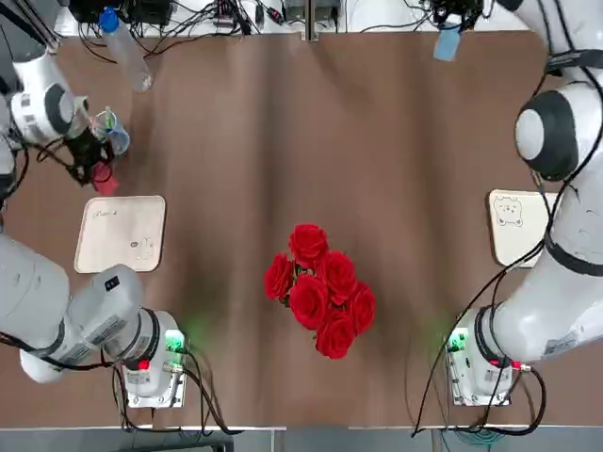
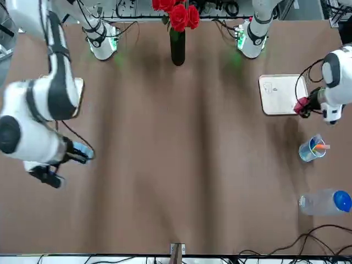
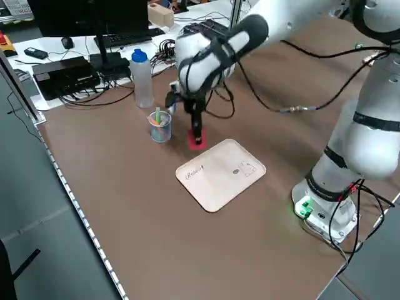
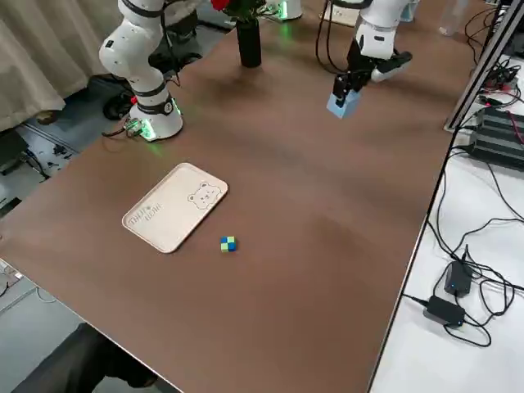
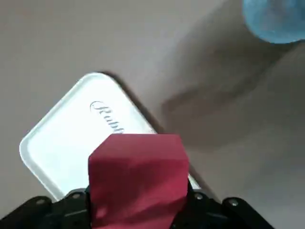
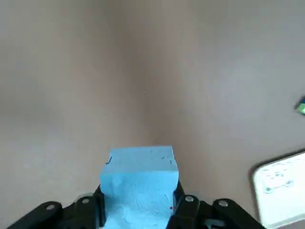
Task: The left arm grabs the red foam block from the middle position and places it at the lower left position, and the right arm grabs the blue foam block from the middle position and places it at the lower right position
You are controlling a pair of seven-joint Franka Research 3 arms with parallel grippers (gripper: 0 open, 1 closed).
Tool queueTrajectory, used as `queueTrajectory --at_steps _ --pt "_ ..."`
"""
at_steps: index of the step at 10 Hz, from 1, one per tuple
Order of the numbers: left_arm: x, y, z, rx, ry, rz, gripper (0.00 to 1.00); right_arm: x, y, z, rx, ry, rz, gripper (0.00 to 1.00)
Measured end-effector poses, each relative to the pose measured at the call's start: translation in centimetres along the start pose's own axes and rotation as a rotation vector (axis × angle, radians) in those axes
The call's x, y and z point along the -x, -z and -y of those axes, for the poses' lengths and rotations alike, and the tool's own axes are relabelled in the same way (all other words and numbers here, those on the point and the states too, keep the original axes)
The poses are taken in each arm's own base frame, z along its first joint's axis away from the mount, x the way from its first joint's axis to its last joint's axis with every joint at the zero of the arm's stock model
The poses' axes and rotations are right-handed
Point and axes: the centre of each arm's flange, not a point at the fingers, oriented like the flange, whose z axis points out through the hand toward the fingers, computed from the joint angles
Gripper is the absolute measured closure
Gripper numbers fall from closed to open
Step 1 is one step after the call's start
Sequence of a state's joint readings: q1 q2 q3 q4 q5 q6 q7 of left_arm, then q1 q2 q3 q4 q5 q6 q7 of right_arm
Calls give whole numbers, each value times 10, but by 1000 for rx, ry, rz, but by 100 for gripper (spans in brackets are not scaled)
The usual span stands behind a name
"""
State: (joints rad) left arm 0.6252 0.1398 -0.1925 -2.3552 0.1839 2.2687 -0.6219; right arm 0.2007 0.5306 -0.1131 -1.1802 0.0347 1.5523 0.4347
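Red foam, a squared block (image 5: pixel 138 181), is gripped by the left end effector (image 3: pixel 197 139) above the brown-covered table (image 1: pixel 377 141), near its left edge; the blue foam block (image 6: pixel 138 191) is gripped by the right end effector (image 4: pixel 350 86), held out toward the table's far edge. Both grabs look done; lowering each block at its near corner and letting go remain.

With the jaws of the left gripper (image 1: pixel 98 168), holds the red foam block (image 1: pixel 105 180) over the table (image 1: pixel 283 141). Near these jaws, has a pale tray (image 1: pixel 121 235) on the base side and a cup (image 1: pixel 113 134) on the far side. With the jaws of the right gripper (image 1: pixel 454 19), holds the blue foam block (image 1: pixel 447 45), well apart from the left jaws.
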Motion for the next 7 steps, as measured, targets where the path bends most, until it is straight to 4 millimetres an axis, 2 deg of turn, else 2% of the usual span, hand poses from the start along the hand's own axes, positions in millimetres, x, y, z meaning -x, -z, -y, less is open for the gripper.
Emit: queueTrajectory --at_steps 3,4,6,7 --pt "15 -38 18 -5 -2 26 37 -9 28 -75 -22 102 17 47" --pt "12 -43 30 -11 1 24 37 -7 33 -107 -29 147 36 47" --pt "5 -48 40 9 1 7 37 -3 22 -182 -53 216 86 45" --pt "5 -53 39 13 -3 7 37 0 12 -212 -66 230 112 44"
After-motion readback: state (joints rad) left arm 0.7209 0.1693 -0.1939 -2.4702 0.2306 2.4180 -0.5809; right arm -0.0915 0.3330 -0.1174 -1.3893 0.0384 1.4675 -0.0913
